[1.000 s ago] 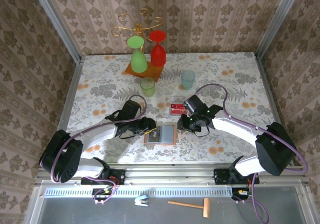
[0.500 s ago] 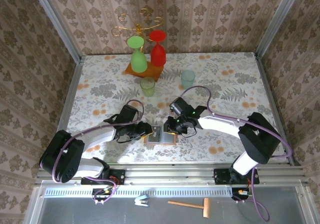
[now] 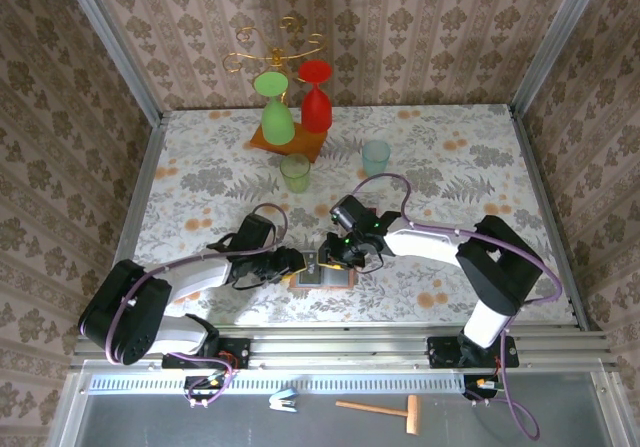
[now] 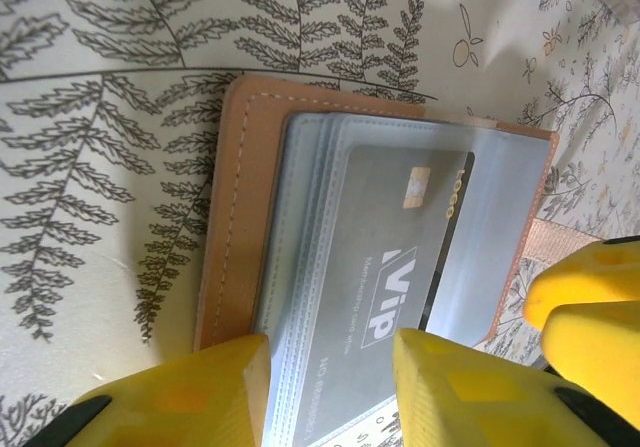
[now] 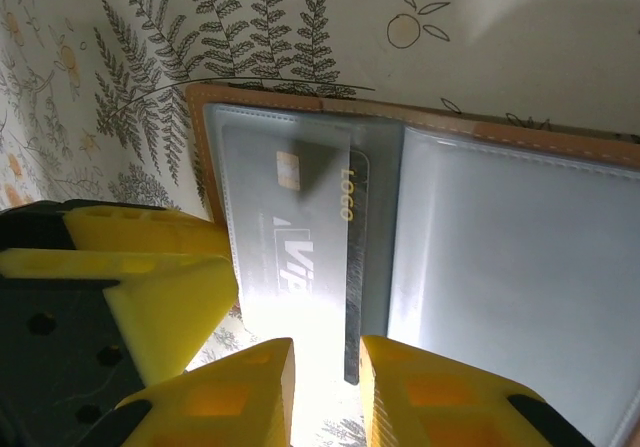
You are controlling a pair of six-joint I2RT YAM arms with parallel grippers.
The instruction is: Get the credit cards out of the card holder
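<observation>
**Top, left-wrist and right-wrist views: card extraction at an early stage.** The card holder (image 3: 338, 279) lies open and flat at the 6 o'clock part of the floral table (image 3: 450, 167), tan cover down and grey-blue sleeves up.

The left gripper (image 4: 330, 352) meets it from 9 o'clock. Its yellow jaws stand apart over the holder's near edge, one finger on the tan border and the other on the sleeves, with nothing pinched between them. It appears to be steadying the holder rather than gripping it.

The right gripper (image 5: 327, 352) comes in from 12 to 1 o'clock. Its jaws are narrowly parted at the lower edge of the holder and clamp nothing that can be seen.

A grey VIP credit card (image 5: 290, 237) sits inside the sleeve of the half at 9 o'clock in the right-wrist view. A dark strip along its 3 o'clock side, next to the spine, is uncovered and runs down into the gap of the right jaws. The sleeve at 3 o'clock looks pale and blank.

Judged progress: the holder is open and held down, but this card is not yet out. What is left is to draw it clear of the sleeve. Several sleeves are stacked, and it cannot be told whether they hide more cards.
</observation>
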